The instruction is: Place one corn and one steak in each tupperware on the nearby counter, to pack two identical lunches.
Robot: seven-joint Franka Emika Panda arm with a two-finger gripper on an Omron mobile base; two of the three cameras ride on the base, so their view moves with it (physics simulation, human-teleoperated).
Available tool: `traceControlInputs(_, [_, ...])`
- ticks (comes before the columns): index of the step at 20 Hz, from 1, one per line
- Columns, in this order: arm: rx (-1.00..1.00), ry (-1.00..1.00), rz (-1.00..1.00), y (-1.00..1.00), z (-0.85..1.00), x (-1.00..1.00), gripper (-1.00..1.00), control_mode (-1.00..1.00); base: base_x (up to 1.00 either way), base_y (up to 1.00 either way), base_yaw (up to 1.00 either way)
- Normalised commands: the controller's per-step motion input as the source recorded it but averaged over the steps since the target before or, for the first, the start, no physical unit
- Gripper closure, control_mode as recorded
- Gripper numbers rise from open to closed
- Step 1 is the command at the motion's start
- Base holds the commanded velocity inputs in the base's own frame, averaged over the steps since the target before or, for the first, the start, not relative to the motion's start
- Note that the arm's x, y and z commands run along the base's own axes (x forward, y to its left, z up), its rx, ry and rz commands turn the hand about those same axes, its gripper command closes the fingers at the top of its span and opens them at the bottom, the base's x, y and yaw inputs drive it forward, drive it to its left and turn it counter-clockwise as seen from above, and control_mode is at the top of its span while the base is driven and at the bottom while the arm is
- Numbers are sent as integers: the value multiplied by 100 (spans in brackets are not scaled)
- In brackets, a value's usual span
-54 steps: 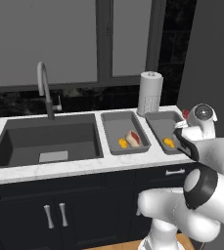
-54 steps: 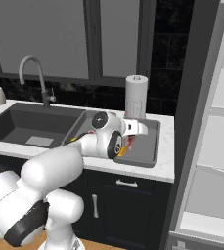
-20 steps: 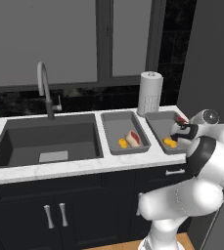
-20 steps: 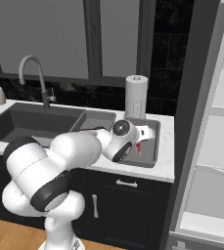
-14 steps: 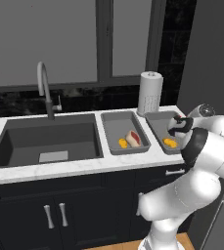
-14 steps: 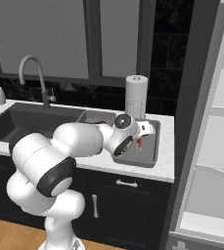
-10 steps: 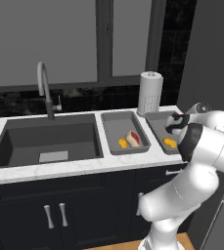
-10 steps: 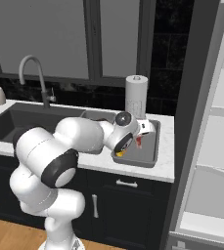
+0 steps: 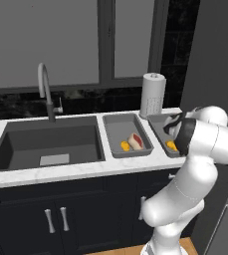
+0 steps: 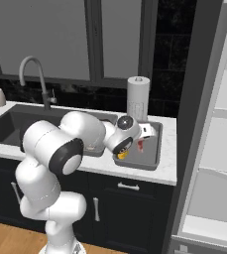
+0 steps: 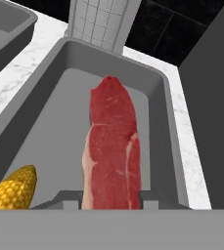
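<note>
Claw (image 11: 111,195) is pinching 1 steak (image 11: 112,146) at the frame's center, over the right tray (image 11: 165,105); 1 corn (image 11: 13,188) sits lower left inside it.

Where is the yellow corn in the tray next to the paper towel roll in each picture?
Left base view: the corn lies in the right tray, at the arm's edge.
Right base view: it peeks out under the wrist, at the tray's near end.
Hand view: bottom left, beside the steak in the gripper.
Shared landmark: the paper towel roll behind the tray.
</note>
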Motion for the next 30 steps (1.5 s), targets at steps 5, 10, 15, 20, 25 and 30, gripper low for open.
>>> traceControlInputs(5, [0,0,0,0,-12,0,100,-100,0,0,0])
traceControlInputs(10, [0,1,0,0,-6,0,100,-100,0,0,0])
traceControlInputs(15, [0,4,1,0,0,7,100,-100,0,0,0])
traceControlInputs(20, [1,5,2,-3,0,10,100,-100,0,0,0])
traceControlInputs(25, [1,4,2,-4,0,12,100,-100,0,0,0])
traceControlInputs(30, [0,4,2,-5,-2,14,100,-100,0,0,0])
